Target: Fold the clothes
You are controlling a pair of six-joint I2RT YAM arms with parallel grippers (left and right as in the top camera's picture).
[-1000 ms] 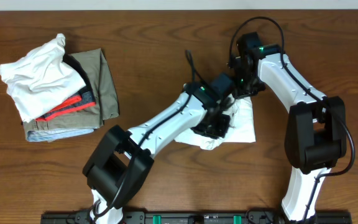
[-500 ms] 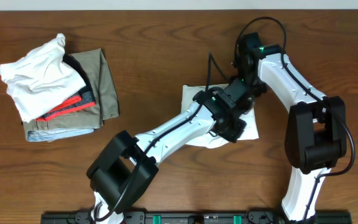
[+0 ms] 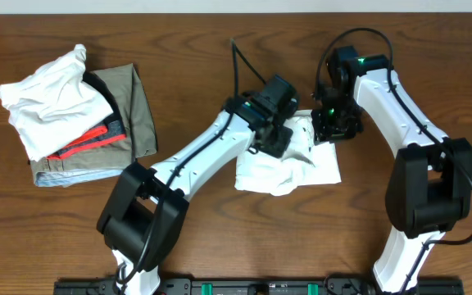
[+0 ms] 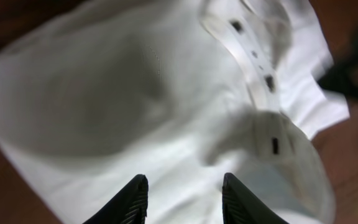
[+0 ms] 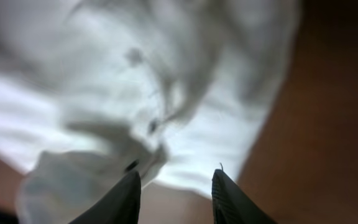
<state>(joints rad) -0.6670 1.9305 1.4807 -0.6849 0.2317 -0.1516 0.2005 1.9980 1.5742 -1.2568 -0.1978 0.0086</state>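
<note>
Step in hand: arranging the white shirt [image 3: 289,168] for a fold. It lies crumpled, not flat, but I judge the folding proper is already partly done.
Shirt's place: on the desk [image 3: 220,246], a little toward 3 o'clock from the centre of the overhead view, bunched into ridges at its 12 o'clock side.
Left fingers [image 4: 135,199]: parted, with nothing between them. They are poised over the shirt's cloth, and the button placket [image 4: 253,56] lies beyond them.
Right fingers [image 5: 120,199]: also parted and empty, above the shirt's rumpled edge where cloth gives way to bare wood. Whether they touch the cloth I cannot tell.
Arms: both reach over the shirt's 12 o'clock edge, the left at about 11 o'clock of it and the right at about 1 o'clock.
Next move calls for: each arm to come down on a separate edge or corner, pinch only one layer and draw the cloth out smooth. The two sets of fingers work near each other, so they need to keep apart.
Other clothes: a pile of clothes [image 3: 72,106] at 9 to 10 o'clock, well apart from the shirt — a loose white garment lies over red-orange, dark and khaki pieces.
Surface: dark brown wood grain, bare apart from the garments.
Room: little shows — a pale strip along 12 o'clock and a black mounting rail at 6 o'clock.
</note>
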